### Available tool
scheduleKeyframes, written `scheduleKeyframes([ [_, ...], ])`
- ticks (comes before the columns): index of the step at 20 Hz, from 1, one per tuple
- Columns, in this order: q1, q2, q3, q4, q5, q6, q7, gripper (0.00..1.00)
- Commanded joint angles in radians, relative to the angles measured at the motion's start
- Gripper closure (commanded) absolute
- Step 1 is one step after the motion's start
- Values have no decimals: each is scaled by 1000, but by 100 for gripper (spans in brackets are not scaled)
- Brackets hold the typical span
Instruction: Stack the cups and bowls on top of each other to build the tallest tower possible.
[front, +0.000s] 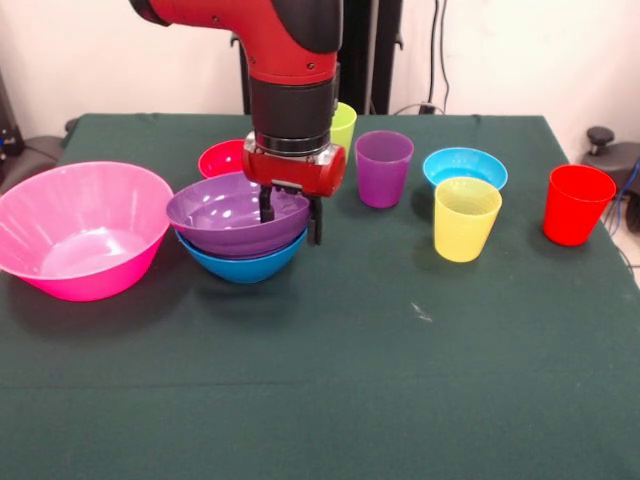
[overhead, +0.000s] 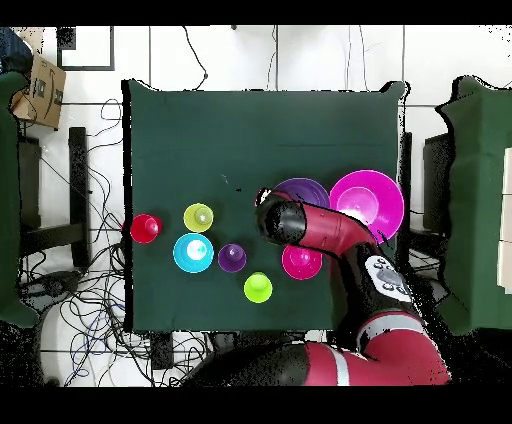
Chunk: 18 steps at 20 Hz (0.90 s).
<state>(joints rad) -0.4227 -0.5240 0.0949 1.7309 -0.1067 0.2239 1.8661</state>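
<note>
Gripper (front: 292, 215) with fingers apart astride the rim of purple bowl (front: 225, 211), nested in blue bowl (front: 243, 262), pink bowl (front: 80, 228) beside

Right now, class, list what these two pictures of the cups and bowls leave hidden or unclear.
- Lime green cup: front view, mostly behind the arm.
- Small red bowl: front view, partly behind the purple bowl and the arm.
- Purple bowl and blue bowl under it: overhead view, largely covered by the arm.
- Gripper: one finger inside the purple bowl, one outside; actual grip on the rim unclear.
- Orange bowl: in neither view.
</note>
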Motion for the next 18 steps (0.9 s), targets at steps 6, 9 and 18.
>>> scheduleKeyframes([
  [6,-3,117,152,32,-69,-16,17,0],
  [9,6,117,144,27,-67,-11,19,0],
  [18,34,77,118,28,-58,44,19,0],
])
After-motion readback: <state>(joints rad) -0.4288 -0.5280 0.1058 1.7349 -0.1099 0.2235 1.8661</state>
